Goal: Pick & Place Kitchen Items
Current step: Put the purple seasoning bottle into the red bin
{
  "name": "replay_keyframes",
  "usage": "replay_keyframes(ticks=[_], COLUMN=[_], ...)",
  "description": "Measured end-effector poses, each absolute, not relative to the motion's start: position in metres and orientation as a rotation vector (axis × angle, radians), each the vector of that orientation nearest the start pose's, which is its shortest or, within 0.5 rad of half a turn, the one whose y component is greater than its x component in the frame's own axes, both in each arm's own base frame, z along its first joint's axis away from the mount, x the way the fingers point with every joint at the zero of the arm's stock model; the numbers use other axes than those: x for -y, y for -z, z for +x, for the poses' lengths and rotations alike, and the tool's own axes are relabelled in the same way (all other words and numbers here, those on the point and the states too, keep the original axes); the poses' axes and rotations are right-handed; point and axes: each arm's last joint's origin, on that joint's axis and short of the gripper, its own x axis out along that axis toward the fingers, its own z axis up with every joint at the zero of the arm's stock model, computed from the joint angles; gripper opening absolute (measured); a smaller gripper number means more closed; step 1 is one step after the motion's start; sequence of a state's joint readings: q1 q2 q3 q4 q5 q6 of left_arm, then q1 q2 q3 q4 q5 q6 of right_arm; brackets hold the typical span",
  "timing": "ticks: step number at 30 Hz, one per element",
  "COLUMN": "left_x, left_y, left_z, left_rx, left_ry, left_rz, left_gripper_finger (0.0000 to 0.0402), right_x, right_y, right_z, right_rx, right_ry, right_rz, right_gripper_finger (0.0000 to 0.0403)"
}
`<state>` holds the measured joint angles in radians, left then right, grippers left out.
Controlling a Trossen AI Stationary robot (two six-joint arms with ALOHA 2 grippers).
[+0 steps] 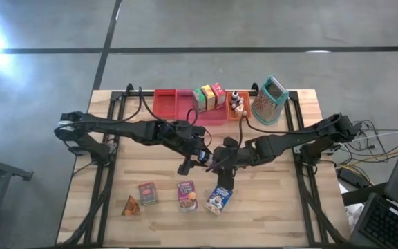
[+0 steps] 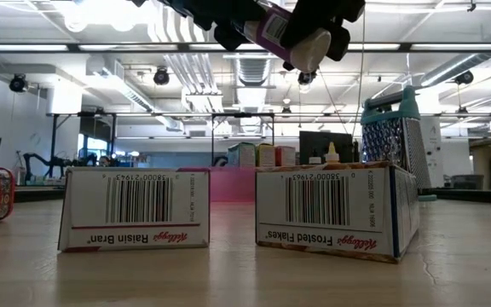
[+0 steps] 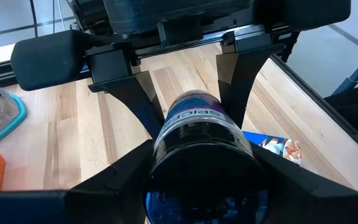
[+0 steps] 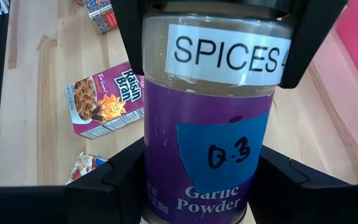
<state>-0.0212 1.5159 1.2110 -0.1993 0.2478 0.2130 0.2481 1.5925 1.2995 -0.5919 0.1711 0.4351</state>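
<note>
While both arms reach in over the middle of the worktop (image 1: 275,221), we are right in the thick of a handover. Along the far edge sit the red tray (image 1: 168,104), with three small boxes (image 1: 209,97) standing on the pink tray beside it, and a teal-framed grater (image 1: 269,100) off to the right. Nearer the front edge, the Raisin Bran box (image 1: 186,196) and the Frosted Flakes box (image 1: 219,199) lie flat side by side, well below the action.

Now the star of the moment: the spice jar (image 4: 207,143), purple label, garlic powder, hangs in the air above those two boxes, touching nothing but fingers. The right end effector (image 4: 204,165) is about half open and clamped on the labelled body. The left end effector (image 3: 201,155) meets it head-on, its fingers pressed against both sides of the jar's other end. So two grips, one jar!

My read: this is the pass from one arm to the other, mid-carry, not yet a placement. Next, one side has to let go cleanly while the other keeps its bite. The risk I see is a release before the partner's hold is firm, which would drop the jar onto the boxes beneath. After that, the carrier needs a clear path to wherever the jar belongs.
</note>
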Motion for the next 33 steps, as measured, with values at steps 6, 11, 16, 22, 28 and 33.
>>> replay_keyframes(ticks=[6, 11, 16, 22, 28, 33], left_x=[0.014, 0.012, 0.009, 0.001, -0.014, -0.034], left_y=[-0.305, -0.304, -0.309, -0.312, -0.321, -0.337], left_z=[0.341, 0.335, 0.32, 0.291, 0.264, 0.249], left_rx=[-0.474, -0.526, -0.601, -0.793, -0.929, -0.952], left_ry=[0.315, 0.308, 0.265, 0.093, -0.085, -0.185], left_rz=[0.146, 0.127, 0.085, 0.047, 0.025, -0.03], left_gripper_finger=[0.0236, 0.0221, 0.023, 0.023, 0.023, 0.0231], right_x=[-0.078, -0.078, -0.076, -0.071, -0.067, -0.066], right_y=[-0.28, -0.28, -0.282, -0.28, -0.275, -0.274], right_z=[0.329, 0.327, 0.32, 0.301, 0.283, 0.277], right_rx=[-0.861, -0.872, -0.916, -1.055, -1.211, -1.263], right_ry=[0.118, 0.13, 0.147, 0.241, 0.348, 0.393], right_rz=[0.225, 0.23, 0.227, 0.279, 0.299, 0.308], right_gripper_finger=[0.0218, 0.0259, 0.0299, 0.0322, 0.0317, 0.0293])
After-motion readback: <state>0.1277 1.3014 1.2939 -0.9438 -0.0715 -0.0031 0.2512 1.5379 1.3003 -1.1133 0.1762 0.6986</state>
